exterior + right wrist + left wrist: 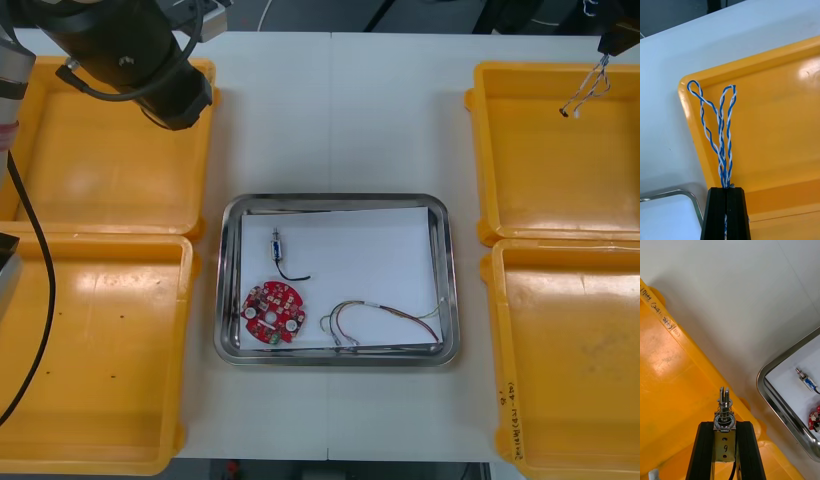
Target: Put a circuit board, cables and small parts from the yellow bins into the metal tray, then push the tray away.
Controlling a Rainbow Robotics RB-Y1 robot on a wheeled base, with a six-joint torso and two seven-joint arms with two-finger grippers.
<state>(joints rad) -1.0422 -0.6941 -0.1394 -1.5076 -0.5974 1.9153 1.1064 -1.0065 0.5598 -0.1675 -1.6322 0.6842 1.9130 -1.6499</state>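
Note:
My right gripper (pixel 726 193) is shut on a twisted blue and white cable (pixel 720 123), whose loops hang over the far right yellow bin (pixel 775 131). From the front, that cable (pixel 586 93) dangles below the right gripper (pixel 617 40) at the far right corner. My left gripper (pixel 724 427) is shut on a small metal part (pixel 724 410) above the far left yellow bin (pixel 673 390); the left arm (pixel 140 55) covers it from the front. The metal tray (pixel 228 300) holds a red circuit board (pixel 272 313), a small metal part with a black cable (pixel 279 252) and a red and yellow cable (pixel 375 318).
The tray is white inside and sits at the table's middle between the bins. The near left bin (pixel 90 350) and near right bin (pixel 570 350) flank it. In the left wrist view the tray's rim (pixel 788 418) lies beyond the bin's edge.

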